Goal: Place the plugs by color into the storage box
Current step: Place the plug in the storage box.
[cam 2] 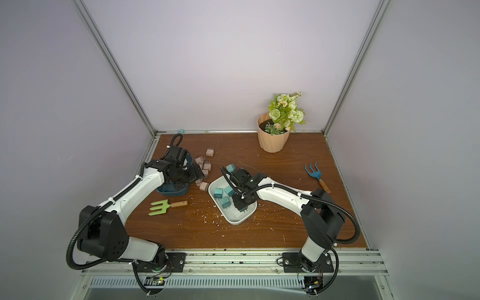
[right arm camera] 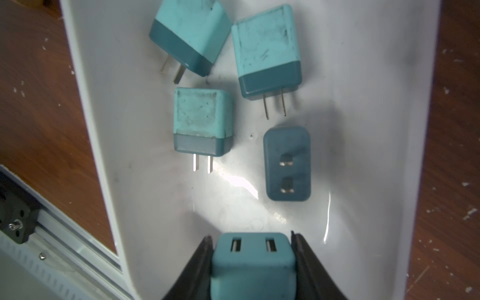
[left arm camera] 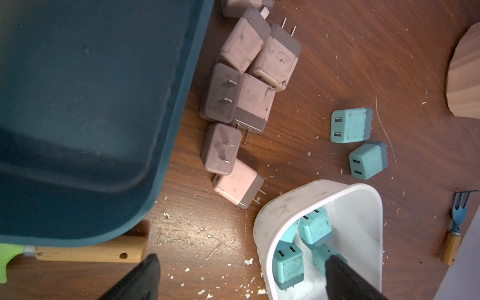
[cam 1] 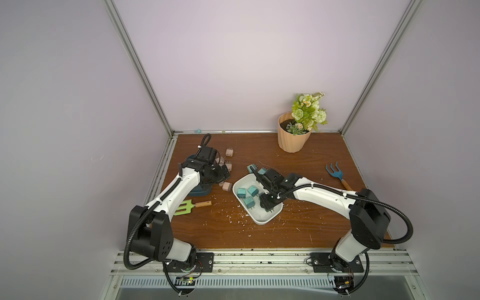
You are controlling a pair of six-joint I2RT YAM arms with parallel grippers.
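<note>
Right jaws pinch a teal plug (right arm camera: pixel 253 262) over the white box (right arm camera: pixel 376 104), where teal ones (right arm camera: pixel 202 119) go. Left jaws are spread, empty.

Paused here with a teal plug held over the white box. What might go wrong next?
1. The right end effector grips a teal plug over the white box. Dropped here, it may land on the plug standing prongs-up and tip or bounce.
2. The pink plugs lie packed, touching, beside the dark box. The open left end effector may catch two or scatter them.
</note>
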